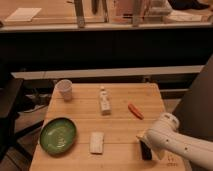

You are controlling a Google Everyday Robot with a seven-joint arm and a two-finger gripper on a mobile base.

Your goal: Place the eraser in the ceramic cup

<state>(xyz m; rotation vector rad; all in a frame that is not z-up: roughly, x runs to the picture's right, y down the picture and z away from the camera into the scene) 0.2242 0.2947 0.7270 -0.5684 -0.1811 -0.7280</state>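
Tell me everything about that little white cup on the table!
The ceramic cup is small and whitish, with no handle, getting narrower toward its bottom. It looks like pottery. It stands upright, mouth up, near the back left corner of the wooden table, touching only the tabletop. The green dish sits nearer the front, apart from it. The claw is far off, low at the front right.
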